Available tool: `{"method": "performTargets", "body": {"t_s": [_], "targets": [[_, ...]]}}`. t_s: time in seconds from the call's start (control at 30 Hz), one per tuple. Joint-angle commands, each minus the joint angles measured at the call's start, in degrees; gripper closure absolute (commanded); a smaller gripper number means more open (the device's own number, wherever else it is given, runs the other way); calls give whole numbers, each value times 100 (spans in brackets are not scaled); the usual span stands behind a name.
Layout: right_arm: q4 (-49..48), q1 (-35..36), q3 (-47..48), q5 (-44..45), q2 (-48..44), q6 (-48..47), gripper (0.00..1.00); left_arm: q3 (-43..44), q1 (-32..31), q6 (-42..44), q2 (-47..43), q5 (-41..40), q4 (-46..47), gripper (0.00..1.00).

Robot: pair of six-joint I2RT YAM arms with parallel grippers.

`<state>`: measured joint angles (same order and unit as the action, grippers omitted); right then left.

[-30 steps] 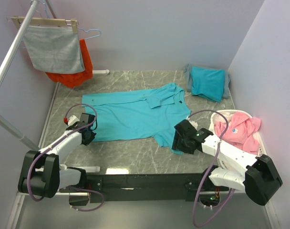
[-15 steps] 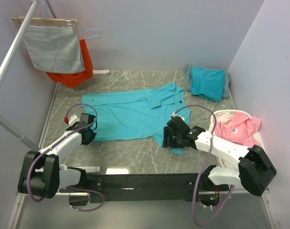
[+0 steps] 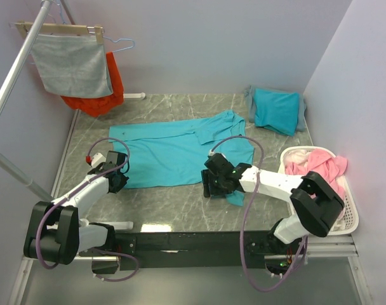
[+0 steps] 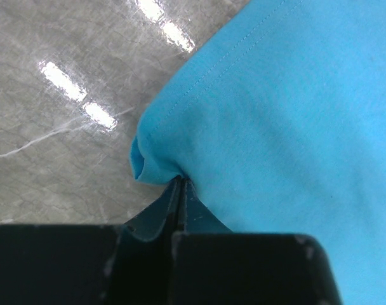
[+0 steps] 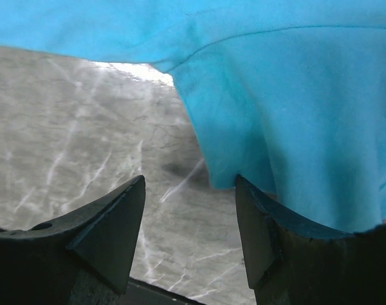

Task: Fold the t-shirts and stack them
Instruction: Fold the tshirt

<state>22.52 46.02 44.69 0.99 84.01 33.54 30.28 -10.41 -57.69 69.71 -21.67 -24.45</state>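
A teal t-shirt (image 3: 174,152) lies spread flat on the marble table, collar toward the right. My left gripper (image 3: 119,180) is shut on the shirt's near-left hem corner; in the left wrist view the gripper (image 4: 180,181) pinches a fold of teal cloth (image 4: 275,127). My right gripper (image 3: 209,184) is open and empty at the shirt's near edge, beside its near sleeve (image 3: 234,190). In the right wrist view the gripper (image 5: 190,190) hovers over bare marble with the sleeve's edge (image 5: 269,121) by its right finger. A second teal t-shirt (image 3: 277,109) lies folded at the back right.
A white basket (image 3: 350,210) with pink clothes (image 3: 320,168) stands at the right edge. A grey cloth (image 3: 69,63) and an orange-red garment (image 3: 101,95) hang on a rack at the back left. Walls close in behind and on the right.
My right gripper has moved left along the shirt's near edge, from the near sleeve's right side to its left side. The left gripper has stayed put, holding the hem.
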Motion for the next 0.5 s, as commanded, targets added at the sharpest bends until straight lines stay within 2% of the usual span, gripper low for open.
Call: {"method": "performTargets", "body": {"t_s": [0.0,0.13,0.2,0.23,0.3,0.33,0.43,0.47], "targets": [[41,74,364,435,369,-128,35,-102,4,83,-10,216,-7,99],[226,118,523,647,739,-190,41,-102,4,91,-10,225,10,99],[270,118,550,648,871,-199,51,-93,4,109,7,225,10,99],[296,135,559,613,907,-199,60,-93,4,100,7,233,10,99],[305,153,559,595,959,-181,70,-93,4,109,16,234,19,99],[340,170,550,551,968,-181,83,-93,4,126,25,242,19,99],[419,249,506,490,907,-137,100,-84,4,135,42,251,28,99],[463,328,497,429,872,-120,100,-84,4,144,51,251,36,99]]}}
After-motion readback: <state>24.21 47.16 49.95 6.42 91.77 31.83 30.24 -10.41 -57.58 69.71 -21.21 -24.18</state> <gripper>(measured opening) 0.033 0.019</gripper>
